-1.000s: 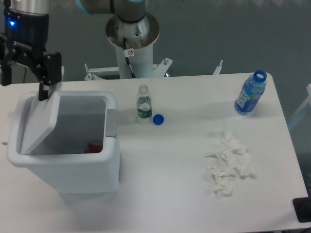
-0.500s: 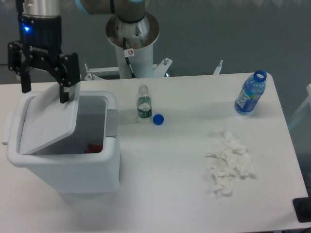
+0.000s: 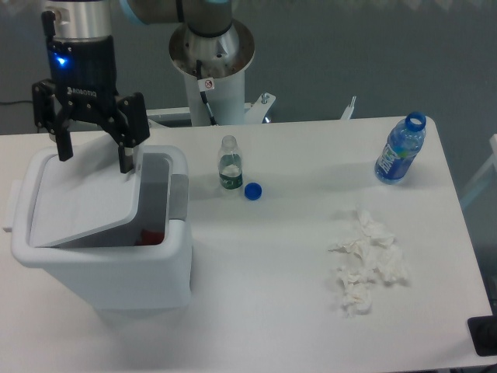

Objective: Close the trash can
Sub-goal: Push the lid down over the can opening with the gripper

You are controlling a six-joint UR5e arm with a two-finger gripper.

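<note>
I see the trash can [image 3: 101,260] at the 9 o'clock side of the white bench [image 3: 295,311], biggest item here. Its flat lid [image 3: 81,203] is tilted, partly lowered over the opening, right edge not down; a gap shows at the 3 o'clock side of the lid with something red [image 3: 147,235] inside. Grey push tab [image 3: 179,197] on the can's right rim.

My gripper [image 3: 92,159] sits over the lid at the can's 12 o'clock edge, fingers [image 3: 125,158] spread apart, holding nothing; the right fingertip is at or just above the lid's far edge, contact I cannot tell. Blue light glows on the gripper body, white lettering there too small to read.

Near centre, at 3 o'clock from the can: small clear bottle [image 3: 228,164], upright, no cap, green label, text unreadable. Blue cap [image 3: 252,190] lies just beside it at its 4 o'clock.

Far at 2 o'clock: blue water bottle [image 3: 401,148] with blue label, upright and capped, print unreadable.

At 4 o'clock: crumpled white tissues [image 3: 366,263] in a loose pile.

Arm base pedestal [image 3: 211,58] at 12 o'clock behind the bench, small round red-and-white sticker on it, not legible.
</note>
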